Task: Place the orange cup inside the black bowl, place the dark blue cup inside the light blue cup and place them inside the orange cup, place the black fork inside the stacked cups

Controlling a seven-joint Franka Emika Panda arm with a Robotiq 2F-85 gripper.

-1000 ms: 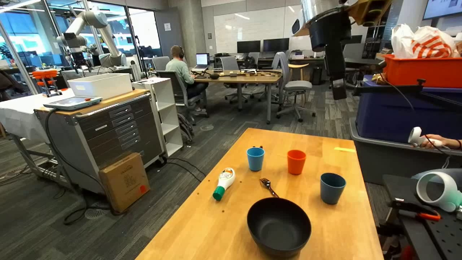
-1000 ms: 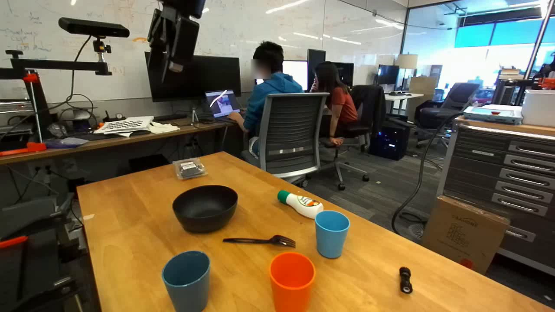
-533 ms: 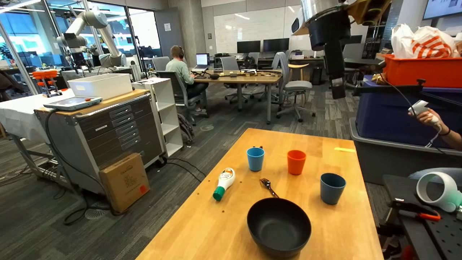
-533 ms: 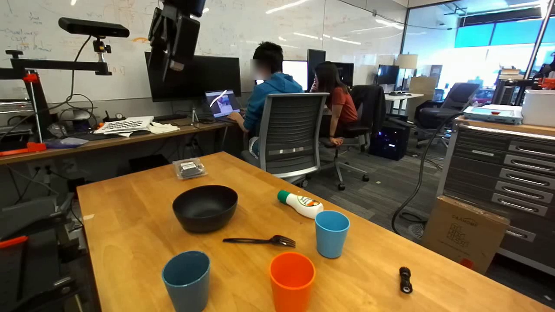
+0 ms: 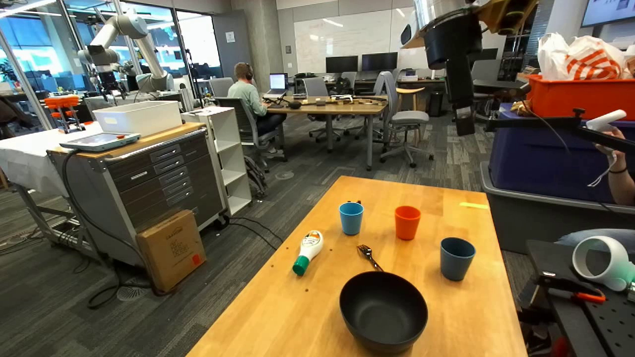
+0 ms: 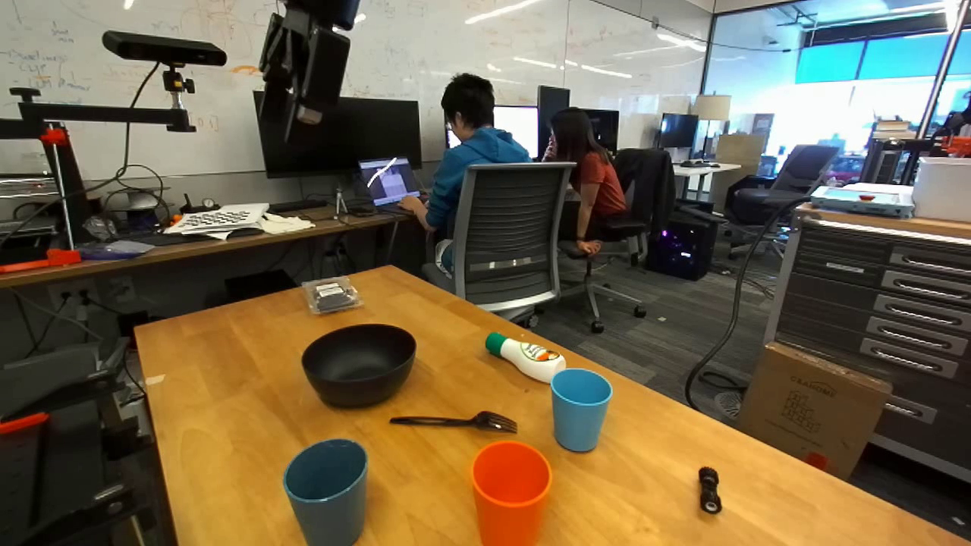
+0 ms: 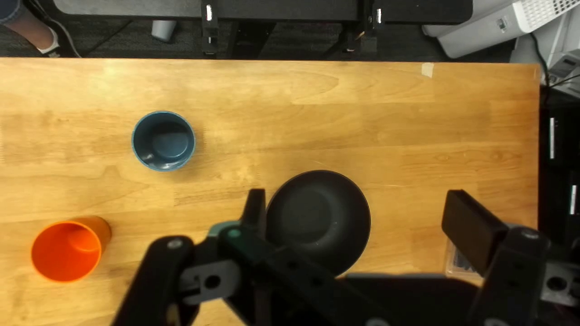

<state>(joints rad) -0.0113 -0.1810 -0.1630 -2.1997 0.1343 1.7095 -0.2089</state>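
My gripper (image 7: 356,203) is open and empty, high above the table; it also shows in both exterior views (image 5: 465,121) (image 6: 297,114). In the wrist view the black bowl (image 7: 324,213) lies below, between the fingers and partly hidden by them. The bowl (image 6: 358,371) is empty. The orange cup (image 5: 407,224) stands upright between the light blue cup (image 5: 351,219) and the dark blue cup (image 5: 457,260). The three cups stand apart and look empty. The black fork (image 6: 455,422) lies flat between bowl and cups. Light blue cup and fork are out of the wrist view.
A white bottle with a green cap (image 6: 527,358) lies near the table edge by the light blue cup. A clear plastic pack (image 6: 331,294) lies beyond the bowl. A small black part (image 6: 708,489) lies near the light blue cup. A camera on an arm (image 6: 164,49) stands beside the table.
My gripper has hardly moved and stays open. The table objects have not moved. In an exterior view, a person's hand with a white controller has risen at the right edge.
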